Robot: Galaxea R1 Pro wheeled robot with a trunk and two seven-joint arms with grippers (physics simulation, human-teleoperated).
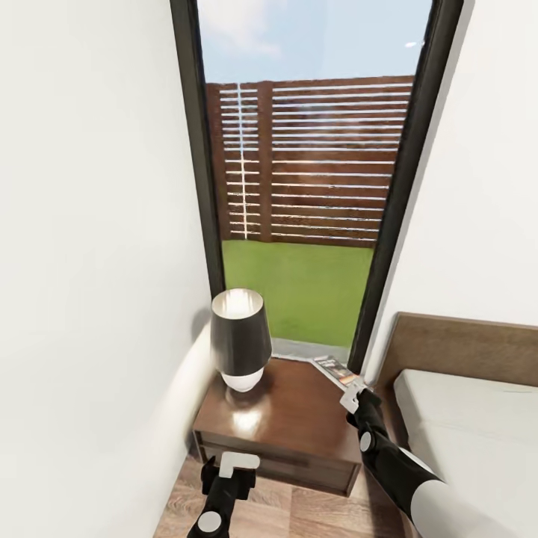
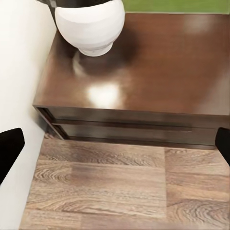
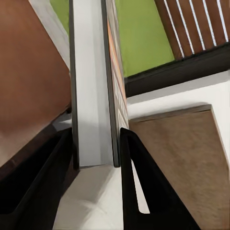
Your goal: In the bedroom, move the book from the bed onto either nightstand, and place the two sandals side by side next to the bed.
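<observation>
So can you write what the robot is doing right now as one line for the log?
right gripper: shut on book | book: over nightstand back corner | left gripper: open, empty, at nightstand front | lamp: on nightstand

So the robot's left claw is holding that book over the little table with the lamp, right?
Not quite: the right gripper holds the book, not the left. The head view shows it at the nightstand's far corner, beside the lamp, and the right wrist view shows both fingers clamped on the book. The left gripper hangs empty.
</observation>
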